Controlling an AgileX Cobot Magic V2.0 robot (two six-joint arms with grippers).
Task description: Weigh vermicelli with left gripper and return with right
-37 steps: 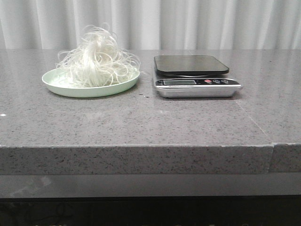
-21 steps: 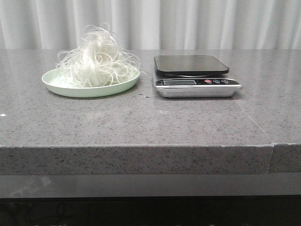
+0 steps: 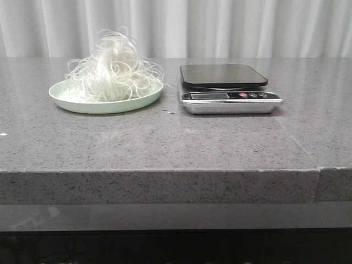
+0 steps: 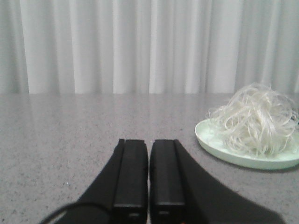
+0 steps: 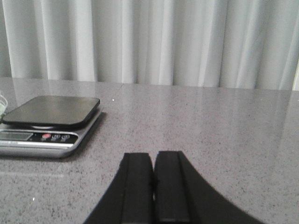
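Observation:
The vermicelli (image 3: 114, 71), a fluffy mound of thin curly white strands, lies on a pale green plate (image 3: 82, 103) at the back left of the grey stone table. A silver kitchen scale (image 3: 228, 88) with a black platform stands right of the plate. Neither gripper shows in the front view. In the left wrist view my left gripper (image 4: 149, 142) is shut and empty, low over the table, with the vermicelli (image 4: 256, 117) and the plate (image 4: 219, 150) off to one side. In the right wrist view my right gripper (image 5: 153, 155) is shut and empty, with the scale (image 5: 46, 123) apart from it.
A white curtain (image 3: 220, 27) hangs behind the table. The table's front edge (image 3: 165, 170) runs across the front view, with a seam (image 3: 318, 170) near its right end.

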